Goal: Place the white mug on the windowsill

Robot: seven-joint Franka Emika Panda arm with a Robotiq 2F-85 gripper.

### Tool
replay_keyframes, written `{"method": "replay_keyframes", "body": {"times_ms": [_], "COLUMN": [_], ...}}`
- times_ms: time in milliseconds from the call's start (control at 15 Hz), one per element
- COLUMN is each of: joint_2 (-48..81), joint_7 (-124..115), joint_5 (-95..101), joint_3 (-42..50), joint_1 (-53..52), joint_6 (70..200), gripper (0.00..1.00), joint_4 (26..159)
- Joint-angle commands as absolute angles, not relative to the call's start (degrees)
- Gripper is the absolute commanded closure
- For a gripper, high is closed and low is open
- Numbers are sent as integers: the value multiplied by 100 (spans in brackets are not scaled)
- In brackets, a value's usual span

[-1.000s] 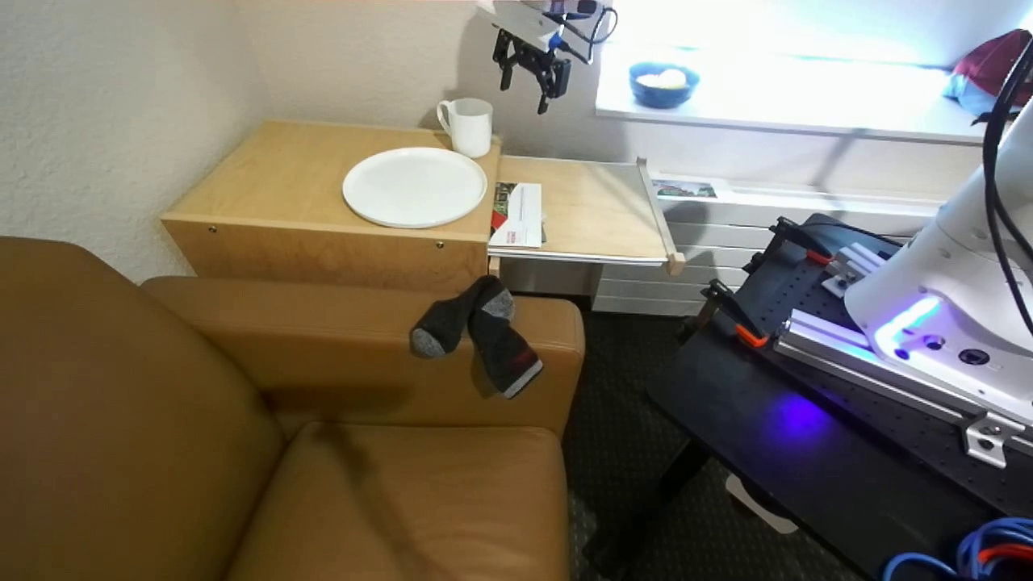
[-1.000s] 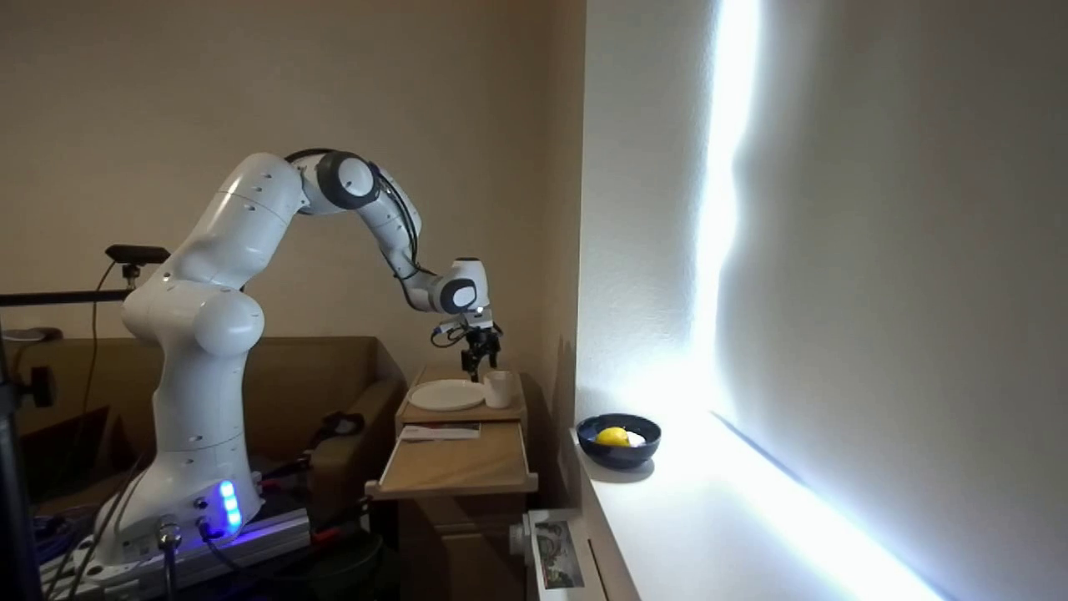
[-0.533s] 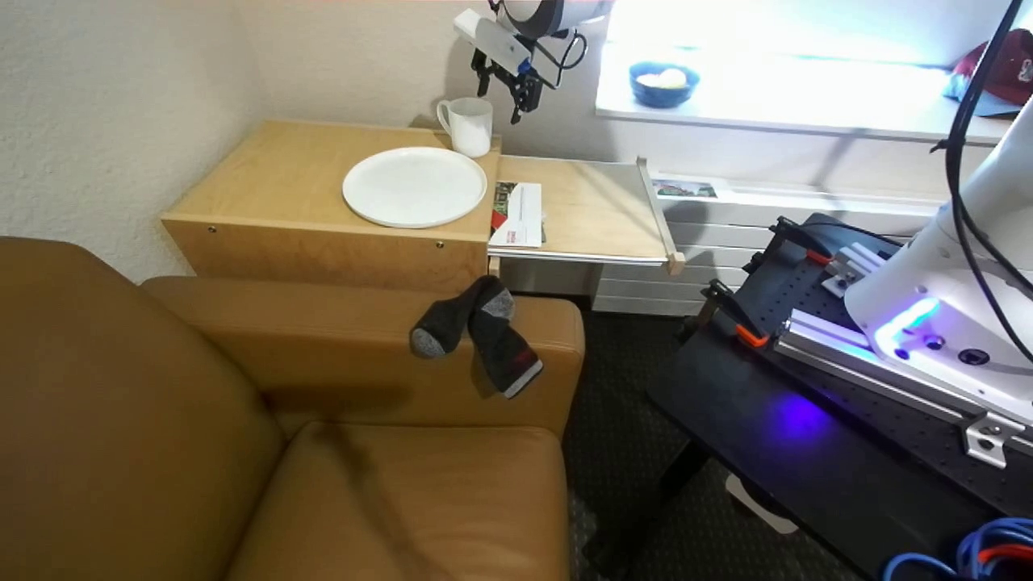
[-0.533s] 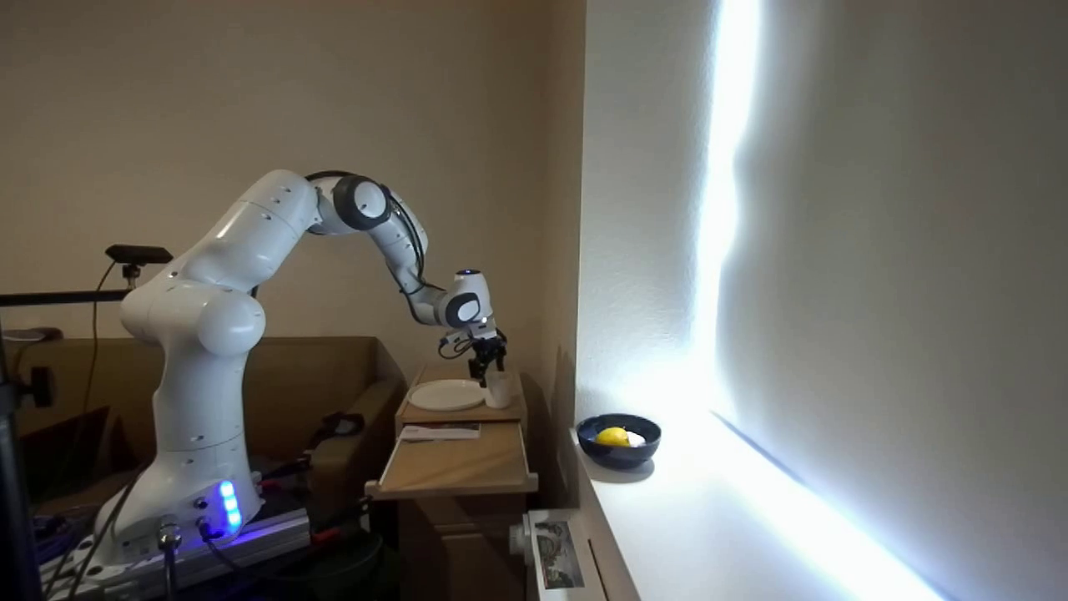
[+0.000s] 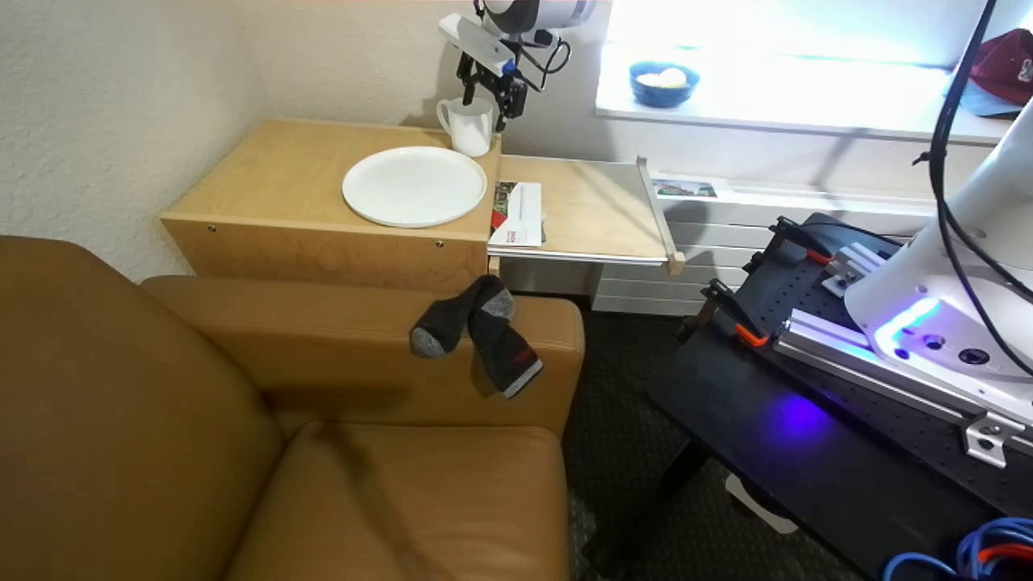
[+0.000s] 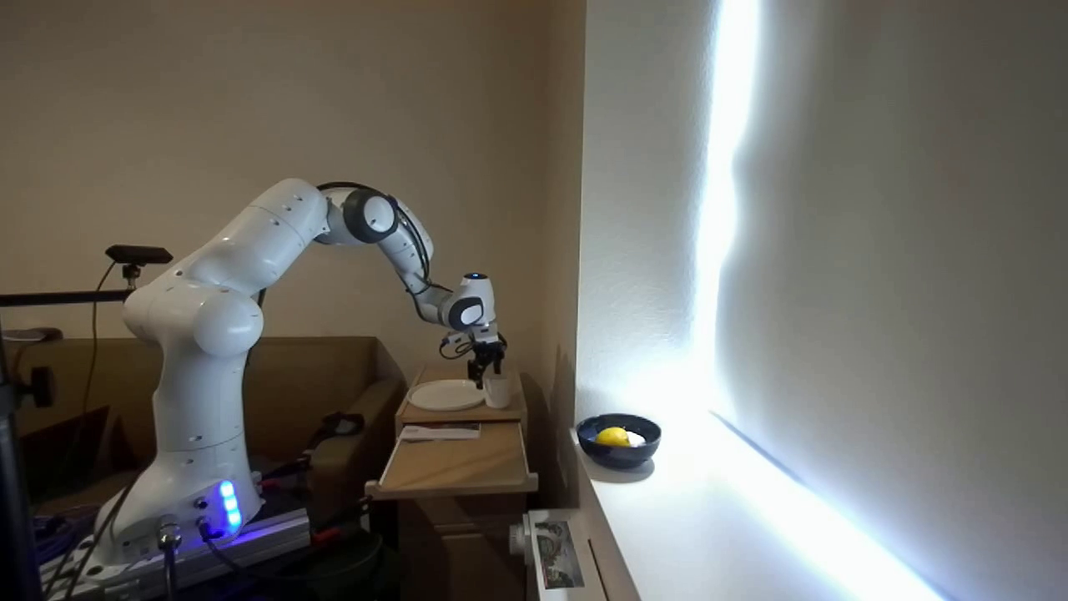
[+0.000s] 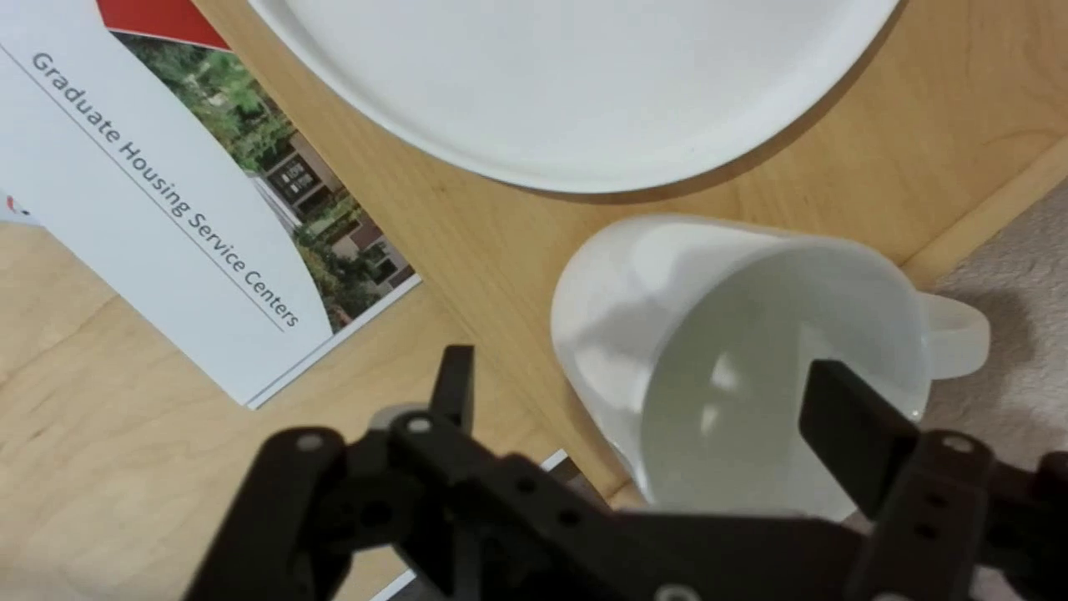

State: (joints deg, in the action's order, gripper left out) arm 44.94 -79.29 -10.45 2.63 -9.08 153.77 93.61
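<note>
- My gripper (image 7: 642, 380) is spread wide, its two fingers (image 7: 859, 442) well apart near the rim of the white mug (image 7: 734, 359).
- The white mug stands upright on the light wooden cabinet (image 5: 282, 169), at the corner by the wall (image 5: 363, 56) and close to the pull-out shelf (image 5: 597, 202).
- In my wrist view one finger overlaps the mug's mouth while its partner lies outside the mug, on the pull-out shelf's side; from here I can't tell whether the first hangs over the mouth or reaches below the rim.
- The handle (image 7: 959, 338) points away from the pull-out shelf.
- Just beside the mug, a white plate (image 5: 414, 187) lies flat on the cabinet, a narrow strip of wood showing between them.
- A brochure (image 7: 167, 209) printed "Graduate Housing Service Centers" lies on the pull-out shelf, along the cabinet's edge.
- The windowsill (image 5: 795, 101), seen in both exterior views, runs brightly lit, well apart from the mug; a dark blue bowl (image 6: 617, 457) sits near its end with a yellow fruit (image 6: 612, 436) and a pale round thing (image 6: 637, 439) inside.
- A dark red cap (image 5: 1001, 68) rests farther along the windowsill.
- Dark gray socks (image 5: 492, 339) drape over the armrest (image 5: 323, 315) of a brown sofa (image 5: 420, 484).
- My arm (image 6: 250, 250) reaches over to the cabinet in an exterior view.
</note>
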Motion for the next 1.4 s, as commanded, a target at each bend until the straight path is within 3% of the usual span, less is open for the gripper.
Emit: {"method": "replay_keyframes", "body": {"times_ms": [0,133,200,267,933,1000,1333], "joint_2": [4699,4768,4796,4821,4994,4994,4865], "joint_7": [-7885,-7889,-7885,-7899,-7915,-7921,-8029], "joint_5": [-1123,-1100,-1086,-1082,-1089,-1084,-938], "joint_3": [259,267,273,284,290,298,467], "joint_1": [-834,-824,-825,-827,-804,-805,-894], "joint_6": [14780,14556,14476,14439,14259,14250,14099], "gripper": [0,0,25,26,95,100,99], "joint_4": [9017,8920,8881,8846,8597,8591,8628]}}
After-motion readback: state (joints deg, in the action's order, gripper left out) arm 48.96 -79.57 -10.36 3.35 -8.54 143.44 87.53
